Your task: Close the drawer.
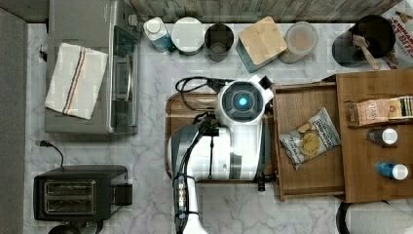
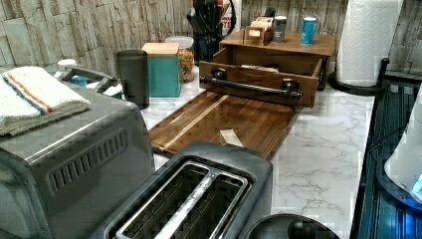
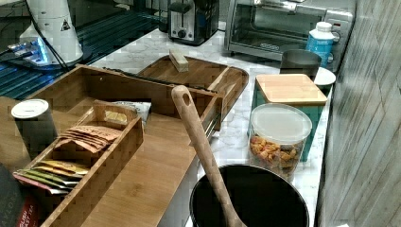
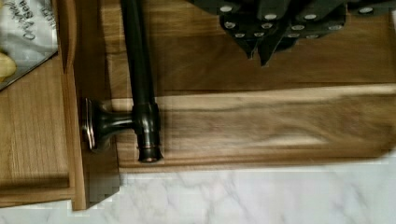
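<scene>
drawer [image 1: 311, 175]: pulled out of cabinet, chip bag [image 1: 309, 139] inside
handle bar [image 4: 138, 70]: over walnut tray [image 4: 280, 126]
gripper [image 4: 261, 44]: above tray, beside handle; finger gap: cannot tell

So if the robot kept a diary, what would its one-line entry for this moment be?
drawer: pulled open, chip bag inside | gripper: above walnut tray, near handle bar, not touching | close: not yet done
</scene>
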Controlling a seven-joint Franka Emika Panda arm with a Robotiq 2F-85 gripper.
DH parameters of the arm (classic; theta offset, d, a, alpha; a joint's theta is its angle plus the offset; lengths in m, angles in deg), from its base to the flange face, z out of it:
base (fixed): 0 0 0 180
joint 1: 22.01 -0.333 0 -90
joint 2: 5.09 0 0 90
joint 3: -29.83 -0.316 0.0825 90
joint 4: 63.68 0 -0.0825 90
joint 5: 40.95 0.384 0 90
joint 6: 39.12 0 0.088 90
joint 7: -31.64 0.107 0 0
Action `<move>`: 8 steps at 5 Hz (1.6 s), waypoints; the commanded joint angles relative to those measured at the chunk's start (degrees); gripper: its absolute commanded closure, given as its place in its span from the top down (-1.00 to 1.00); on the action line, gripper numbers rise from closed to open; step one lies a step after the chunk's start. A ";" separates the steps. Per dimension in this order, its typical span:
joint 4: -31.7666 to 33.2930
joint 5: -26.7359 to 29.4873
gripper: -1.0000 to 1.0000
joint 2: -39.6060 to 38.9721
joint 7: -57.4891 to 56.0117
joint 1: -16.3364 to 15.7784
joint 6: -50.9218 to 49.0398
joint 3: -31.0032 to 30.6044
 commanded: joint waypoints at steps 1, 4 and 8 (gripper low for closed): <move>12.33 -7.69 -1.00 -1.12 -0.62 -2.58 10.44 -1.47; 15.34 -9.21 -1.00 -1.35 -7.63 0.57 16.08 1.40; 6.11 6.03 -1.00 -6.86 -32.86 9.18 14.72 9.09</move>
